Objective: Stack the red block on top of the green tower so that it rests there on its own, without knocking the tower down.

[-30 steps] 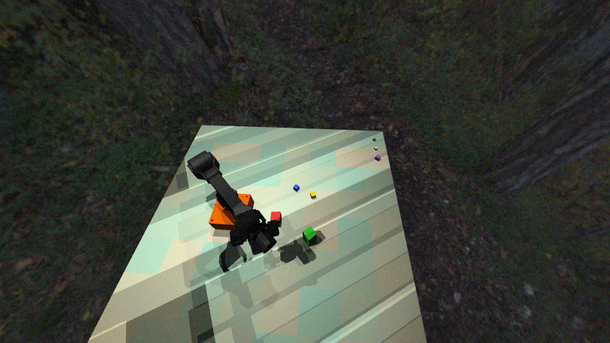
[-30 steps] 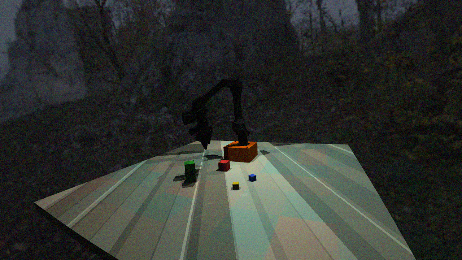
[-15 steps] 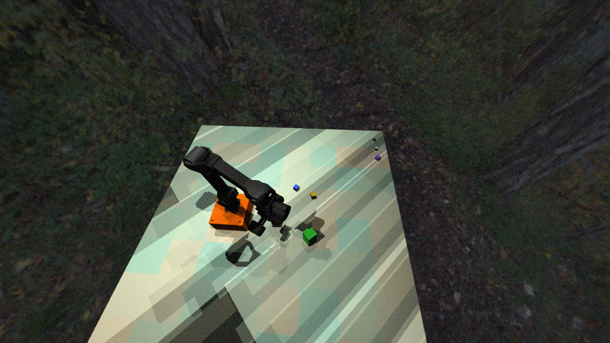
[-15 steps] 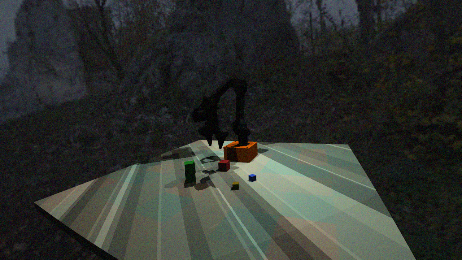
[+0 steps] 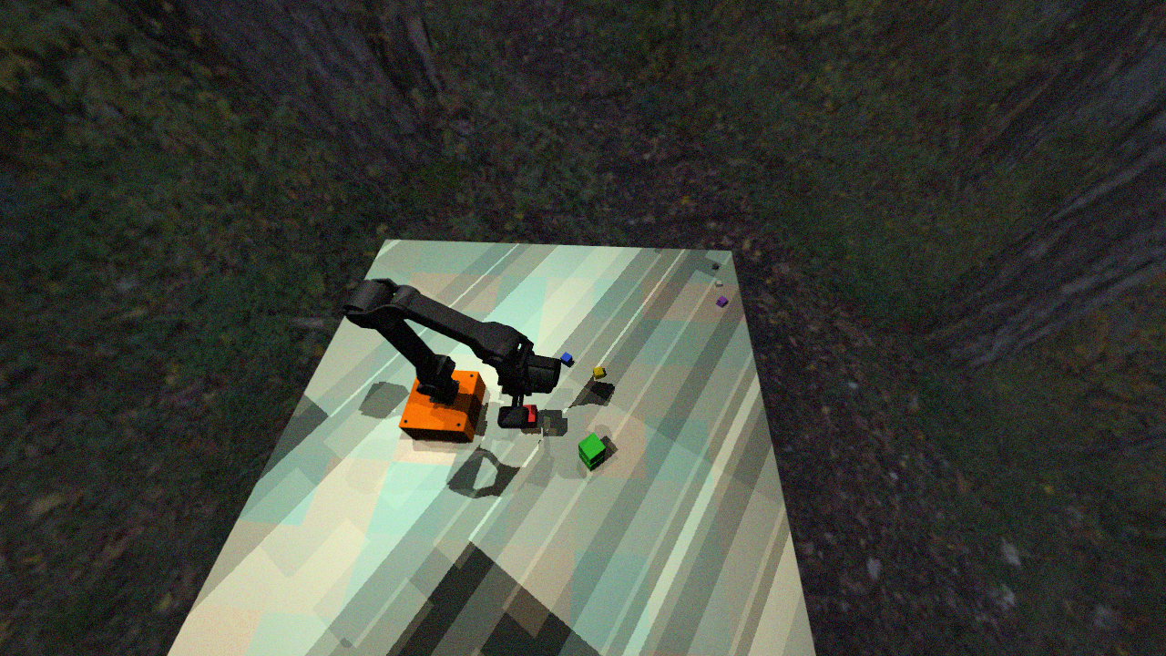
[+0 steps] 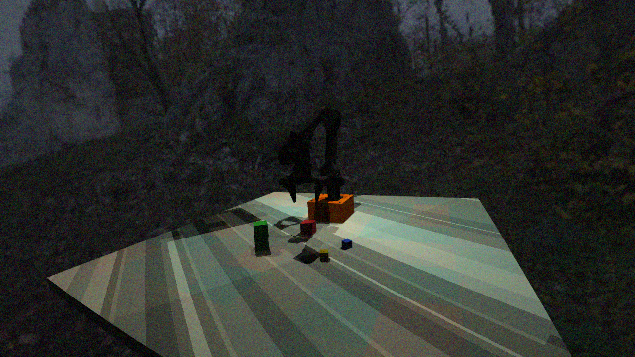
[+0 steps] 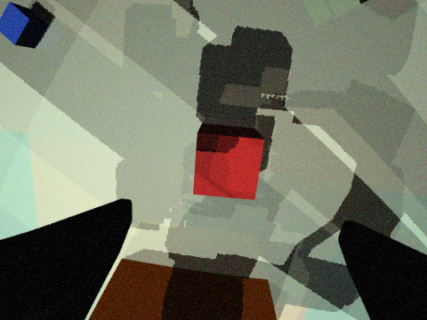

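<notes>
The red block (image 5: 531, 414) (image 6: 307, 226) (image 7: 228, 163) lies on the table in front of the arm's orange base (image 5: 440, 407) (image 6: 330, 208). My gripper (image 5: 515, 415) (image 6: 305, 197) (image 7: 238, 222) is open and empty. It hangs well above the red block, pointing down; in the wrist view the block shows between and a little beyond the two black fingers. The green tower (image 5: 591, 450) (image 6: 261, 237), two green blocks high, stands upright a short way from the red block, apart from it.
A small blue block (image 5: 566, 357) (image 6: 347, 243) (image 7: 14, 20) and a small yellow block (image 5: 598, 372) (image 6: 324, 255) lie beyond the red block. A tiny purple cube (image 5: 721, 302) and two more tiny cubes sit near the table's far corner.
</notes>
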{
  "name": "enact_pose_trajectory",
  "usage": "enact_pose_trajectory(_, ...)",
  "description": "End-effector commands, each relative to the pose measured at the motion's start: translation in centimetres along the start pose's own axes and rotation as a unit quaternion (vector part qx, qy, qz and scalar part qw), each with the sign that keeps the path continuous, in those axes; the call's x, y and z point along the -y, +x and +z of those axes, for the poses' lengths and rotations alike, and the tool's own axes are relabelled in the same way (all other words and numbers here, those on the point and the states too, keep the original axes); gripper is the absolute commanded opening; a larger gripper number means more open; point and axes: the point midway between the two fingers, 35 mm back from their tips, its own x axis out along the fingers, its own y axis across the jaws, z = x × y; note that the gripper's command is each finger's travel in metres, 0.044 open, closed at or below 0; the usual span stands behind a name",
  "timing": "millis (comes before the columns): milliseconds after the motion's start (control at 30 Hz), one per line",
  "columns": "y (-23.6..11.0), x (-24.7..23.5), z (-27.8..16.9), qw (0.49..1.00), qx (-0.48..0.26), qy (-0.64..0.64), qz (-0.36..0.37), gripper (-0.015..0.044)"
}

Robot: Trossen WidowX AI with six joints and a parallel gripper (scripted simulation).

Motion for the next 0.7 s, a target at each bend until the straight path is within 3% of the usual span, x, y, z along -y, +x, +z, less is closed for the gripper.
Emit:
enact_pose_trajectory(0,0.8,-0.1,0.0,1.0,-0.001,-0.006,0.002,0.044)
enact_pose_trajectory(233,5.6,-0.2,-0.1,1.0,-0.001,-0.006,0.002,0.044)
enact_pose_trajectory(667,7.2,-0.2,-0.2,1.0,-0.001,-0.006,0.002,0.044)
